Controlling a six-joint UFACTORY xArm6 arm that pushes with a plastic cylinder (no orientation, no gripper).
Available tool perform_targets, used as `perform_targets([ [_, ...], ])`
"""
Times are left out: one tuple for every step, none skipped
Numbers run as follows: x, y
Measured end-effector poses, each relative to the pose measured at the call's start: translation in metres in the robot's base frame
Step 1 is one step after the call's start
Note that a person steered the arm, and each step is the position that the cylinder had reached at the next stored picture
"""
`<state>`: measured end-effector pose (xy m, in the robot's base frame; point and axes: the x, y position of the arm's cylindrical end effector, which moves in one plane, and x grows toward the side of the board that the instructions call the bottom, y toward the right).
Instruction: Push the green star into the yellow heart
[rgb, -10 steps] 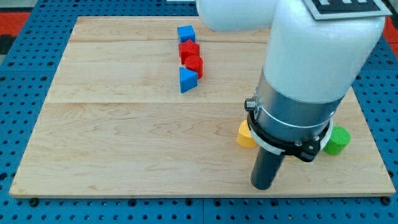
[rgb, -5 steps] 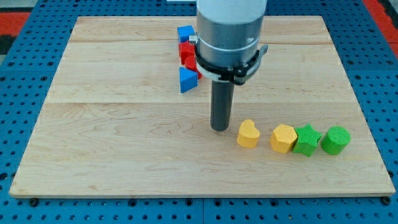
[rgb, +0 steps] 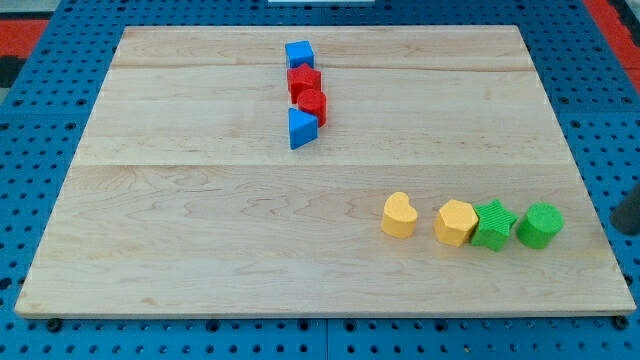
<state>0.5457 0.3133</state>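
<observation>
The green star (rgb: 493, 224) sits near the view's bottom right of the wooden board (rgb: 200, 220). It touches a yellow hexagon (rgb: 456, 222) on its left. The yellow heart (rgb: 399, 215) lies further left, a small gap from the hexagon. A green cylinder (rgb: 541, 225) stands just right of the star. A dark shape at the view's right edge is my tip (rgb: 626, 230). It is off the board, right of the green cylinder and apart from it.
A column of blocks stands at the view's top centre: a blue cube (rgb: 299, 54), two red blocks (rgb: 305, 81) (rgb: 313, 105) and a blue triangle (rgb: 301, 128). Blue pegboard (rgb: 40, 150) surrounds the board.
The arm swept from the bottom right to the middle beside the heart, then out to the view's right edge. No block has moved.
</observation>
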Motion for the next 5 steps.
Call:
perform_targets([
  [-0.001, -0.04],
  [-0.014, -0.116],
  [-0.014, -0.208],
  [-0.017, -0.255],
  [-0.037, -0.251],
])
